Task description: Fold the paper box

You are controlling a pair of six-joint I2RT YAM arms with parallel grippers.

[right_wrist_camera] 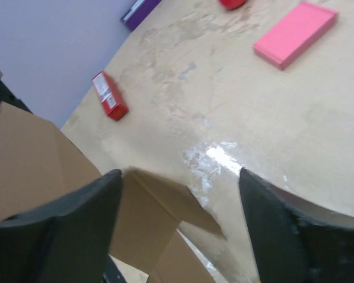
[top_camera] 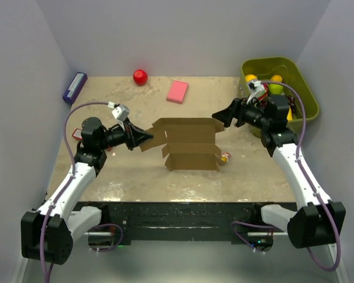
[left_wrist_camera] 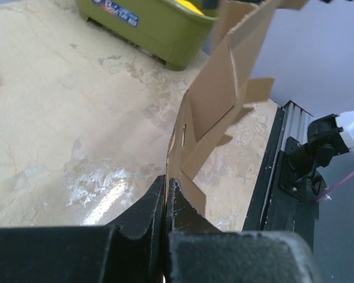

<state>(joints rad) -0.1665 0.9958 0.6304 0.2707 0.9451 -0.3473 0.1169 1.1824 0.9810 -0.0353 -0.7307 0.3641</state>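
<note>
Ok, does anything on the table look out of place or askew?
The plain brown cardboard box is half-formed and crooked: its flaps splay out unevenly, and the left gripper pinches one left flap. The right gripper is open at its upper right corner. A small yellow-and-red item lies close by its right side.

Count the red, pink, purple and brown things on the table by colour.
Red: 2, ball and small box
Pink: 1, flat block
Purple: 1, long box
Brown: 1, paper box
Total: 5
</note>
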